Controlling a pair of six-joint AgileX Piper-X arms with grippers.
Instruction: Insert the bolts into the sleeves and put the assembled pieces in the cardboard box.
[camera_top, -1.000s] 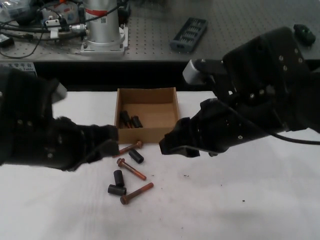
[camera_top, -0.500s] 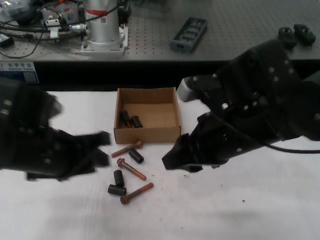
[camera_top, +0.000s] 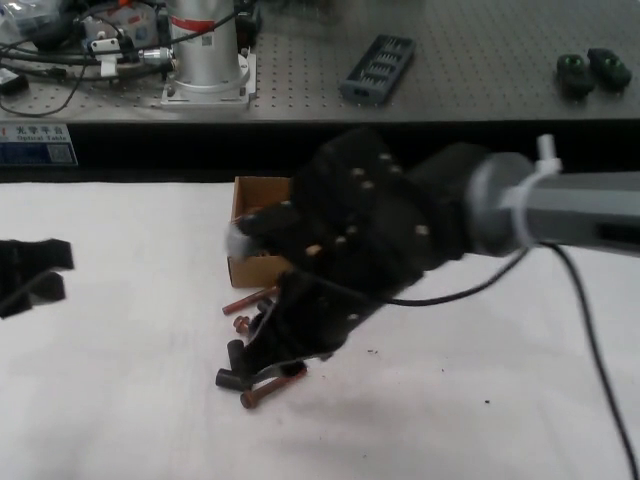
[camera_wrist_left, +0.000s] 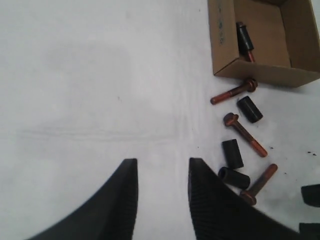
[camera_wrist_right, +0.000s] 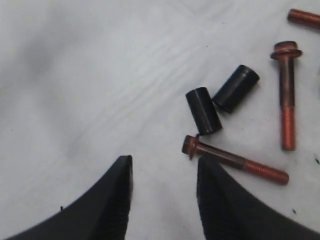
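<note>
Bolts (camera_wrist_left: 244, 134) of copper-coloured metal, three of them, lie loose on the white-covered desk (camera_top: 480, 400) just in front of the open brown cardboard box (camera_wrist_left: 222, 35). They are mixed with three short black cylindrical sleeves (camera_wrist_left: 232, 153), and bolts and sleeves are not yet joined. Inside the box, close to one wall, lies an assembled piece (camera_wrist_left: 244, 37), a dark sleeve with a coppery end showing. In the high view the right arm (camera_top: 400, 230) stretches across the box and covers most of it, with its tip over the pile. Its jaws are apart and empty, and its ribbed black fingers (camera_wrist_right: 110, 205) stand over bare cloth near the head of one bolt (camera_wrist_right: 235, 160) and two sleeves (camera_wrist_right: 203, 111) lying just beside each other. The left arm (camera_top: 30, 275) is at the desk's left side, well apart from the pile. Its jaws are likewise apart and empty over bare cloth.
</note>
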